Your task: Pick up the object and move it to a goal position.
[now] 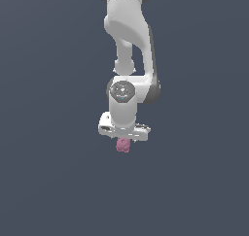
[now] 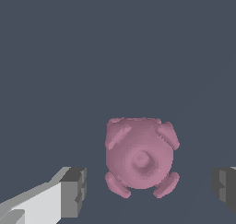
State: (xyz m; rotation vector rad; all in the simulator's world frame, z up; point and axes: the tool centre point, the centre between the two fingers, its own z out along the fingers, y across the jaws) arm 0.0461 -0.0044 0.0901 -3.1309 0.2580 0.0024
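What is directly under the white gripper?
The pink lump sits under the gripper, between its open fingers with gaps on both sides, on the plain dark surface. The lump's underside is hidden.

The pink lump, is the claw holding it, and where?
No. The claw is open, its fingers apart on either side of the pink lump, not touching it.

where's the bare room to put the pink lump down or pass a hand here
Nearly everywhere: the dark surface is bare on both sides of the exterior view and in front of the arm. The only crowded spot is under the gripper, where the pink lump sits between the open fingers, untouched in the wrist view.
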